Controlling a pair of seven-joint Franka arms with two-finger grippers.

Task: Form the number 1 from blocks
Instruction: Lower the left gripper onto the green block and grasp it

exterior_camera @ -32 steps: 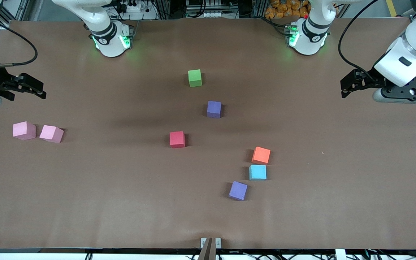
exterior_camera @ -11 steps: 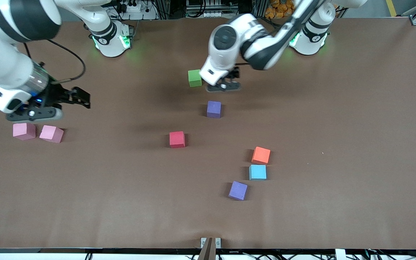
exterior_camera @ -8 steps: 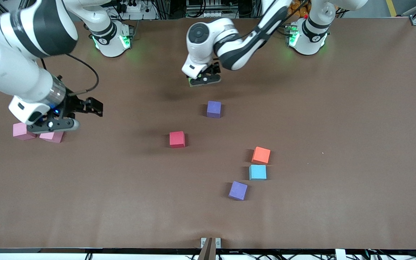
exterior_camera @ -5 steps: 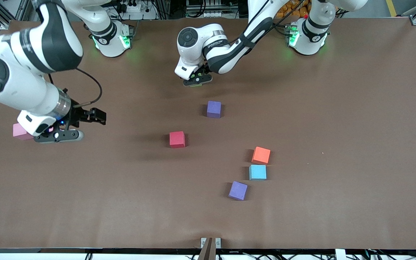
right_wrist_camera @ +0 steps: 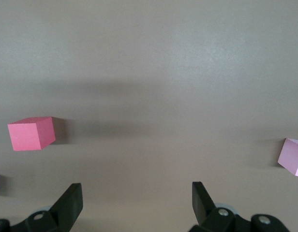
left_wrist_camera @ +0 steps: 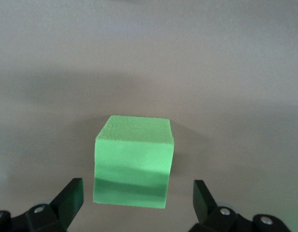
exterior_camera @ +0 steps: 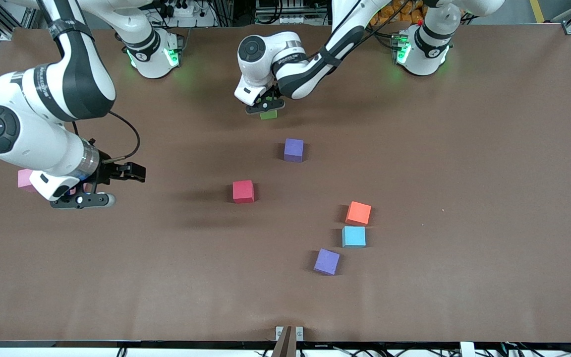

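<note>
One gripper is down low, the other higher, both with fingers spread wide. Left gripper [left_wrist_camera: 137, 205] is above the green block [left_wrist_camera: 133, 162], which sits on the table [exterior_camera: 464, 198] below its fingers, not clamped. Right gripper [right_wrist_camera: 134, 205] hangs over brown table, a pink block [right_wrist_camera: 293, 157] just beside it and a red block [right_wrist_camera: 32, 133] well apart.

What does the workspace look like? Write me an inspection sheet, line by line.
Surface: brown table, bare apart from blocks.
Job's things: green block; two purple blocks; red block; orange block beside light blue block; two pink blocks partly hidden. No line formed.
Clutter: nothing seen.
End effectors: left end effector open over the green block; right end effector open near the pink blocks.
Cables: black cable on right arm.
Surroundings: equipment along the robots' edge.
</note>
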